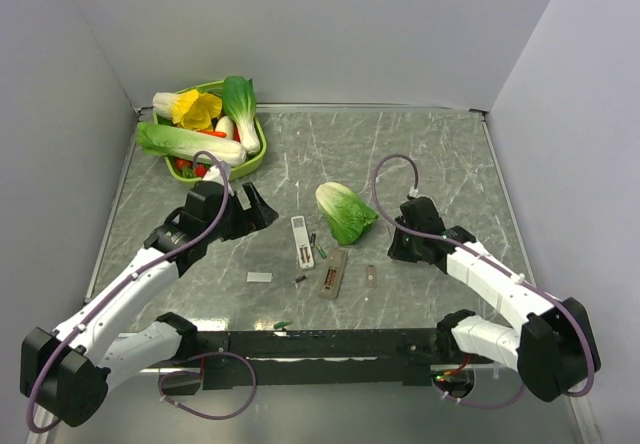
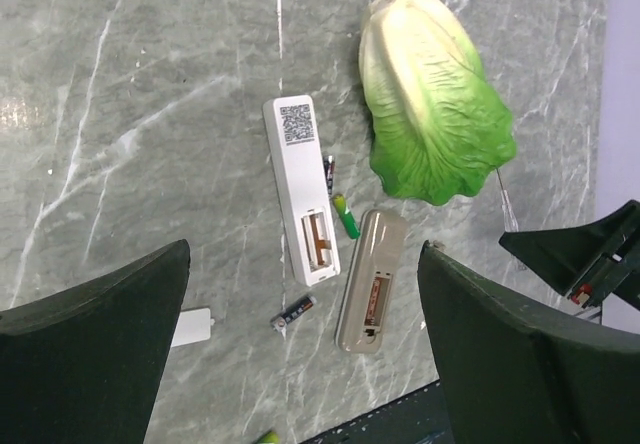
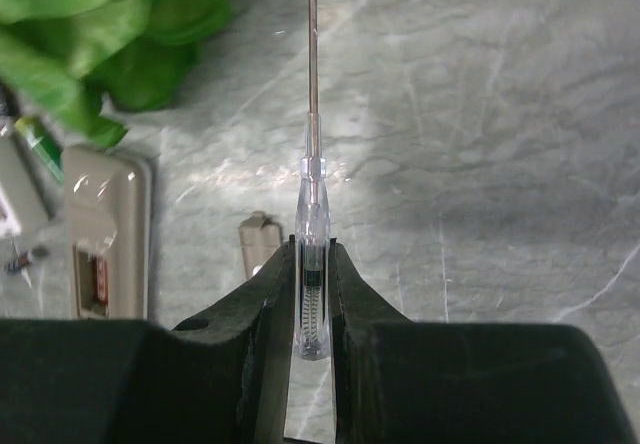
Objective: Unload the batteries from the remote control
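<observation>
Marble surface (image 1: 450, 164): white remote (image 2: 298, 184) face down, bay open; batteries (image 2: 345, 216) just beside it; left jaws spread wide, right jaws clamping screwdriver (image 3: 311, 214).

White remote control (image 1: 300, 241) on table (image 1: 440, 154), cabbage (image 1: 346, 212) beside

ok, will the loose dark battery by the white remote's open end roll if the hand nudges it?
Probably rolls: the battery is a small cylinder lying on its side on the smooth table. Likely awkward to pinch, since it sits so low. Looks rigid, probably light.
</observation>
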`<action>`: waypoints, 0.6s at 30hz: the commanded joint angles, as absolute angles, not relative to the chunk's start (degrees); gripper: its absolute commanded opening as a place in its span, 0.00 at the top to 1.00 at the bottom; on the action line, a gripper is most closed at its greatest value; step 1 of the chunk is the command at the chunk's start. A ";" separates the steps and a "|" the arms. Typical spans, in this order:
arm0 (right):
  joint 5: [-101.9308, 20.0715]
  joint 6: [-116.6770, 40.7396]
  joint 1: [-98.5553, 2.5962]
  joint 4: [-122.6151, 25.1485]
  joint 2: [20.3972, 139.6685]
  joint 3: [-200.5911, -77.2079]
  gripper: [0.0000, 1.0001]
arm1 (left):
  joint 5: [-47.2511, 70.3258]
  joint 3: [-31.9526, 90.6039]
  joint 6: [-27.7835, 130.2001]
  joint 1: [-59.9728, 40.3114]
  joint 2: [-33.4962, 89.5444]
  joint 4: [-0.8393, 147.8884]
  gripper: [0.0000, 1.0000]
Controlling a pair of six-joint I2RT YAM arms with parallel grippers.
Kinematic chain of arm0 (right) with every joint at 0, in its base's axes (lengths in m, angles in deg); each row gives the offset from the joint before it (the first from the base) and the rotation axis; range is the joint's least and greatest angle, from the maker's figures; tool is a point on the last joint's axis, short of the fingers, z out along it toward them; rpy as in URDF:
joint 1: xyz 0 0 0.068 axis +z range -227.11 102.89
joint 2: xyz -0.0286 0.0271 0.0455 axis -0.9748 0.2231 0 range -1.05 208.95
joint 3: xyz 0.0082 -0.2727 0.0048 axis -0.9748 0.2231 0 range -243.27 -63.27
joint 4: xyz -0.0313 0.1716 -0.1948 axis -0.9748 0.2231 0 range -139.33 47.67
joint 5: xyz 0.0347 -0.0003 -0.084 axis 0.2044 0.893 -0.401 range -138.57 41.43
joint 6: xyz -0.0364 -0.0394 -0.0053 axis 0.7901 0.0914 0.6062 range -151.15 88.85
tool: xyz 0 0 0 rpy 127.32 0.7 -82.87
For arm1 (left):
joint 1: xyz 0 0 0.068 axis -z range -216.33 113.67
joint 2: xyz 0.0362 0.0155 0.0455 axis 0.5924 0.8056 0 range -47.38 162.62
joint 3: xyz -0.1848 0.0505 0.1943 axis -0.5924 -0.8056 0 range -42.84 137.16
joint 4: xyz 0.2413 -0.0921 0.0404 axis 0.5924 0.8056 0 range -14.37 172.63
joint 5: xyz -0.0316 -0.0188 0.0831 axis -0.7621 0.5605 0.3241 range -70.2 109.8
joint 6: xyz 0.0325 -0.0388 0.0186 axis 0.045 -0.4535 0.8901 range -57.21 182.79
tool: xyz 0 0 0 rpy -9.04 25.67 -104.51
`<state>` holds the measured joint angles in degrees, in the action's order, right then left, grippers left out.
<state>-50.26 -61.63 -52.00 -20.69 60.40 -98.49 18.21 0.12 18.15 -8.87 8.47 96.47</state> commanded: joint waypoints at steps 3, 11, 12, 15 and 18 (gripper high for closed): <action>-52.44 -68.94 -53.29 -22.78 63.72 -96.49 1.00 | 19.62 -1.36 17.61 -8.91 7.64 95.05 0.01; -53.67 -72.02 -53.29 -23.93 64.08 -93.59 0.84 | 18.92 -1.62 16.21 -8.91 8.08 94.09 0.01; -53.58 -72.11 -53.29 -24.02 64.25 -93.50 0.83 | 18.92 -1.62 16.03 -8.91 7.99 94.00 0.01; -54.19 -71.94 -53.29 -23.93 64.95 -93.50 0.78 | 18.83 -1.88 15.59 -8.91 7.55 93.56 0.01; -54.63 -71.76 -53.37 -23.66 66.27 -93.67 0.75 | 18.66 -1.89 15.24 -8.91 7.37 93.29 0.01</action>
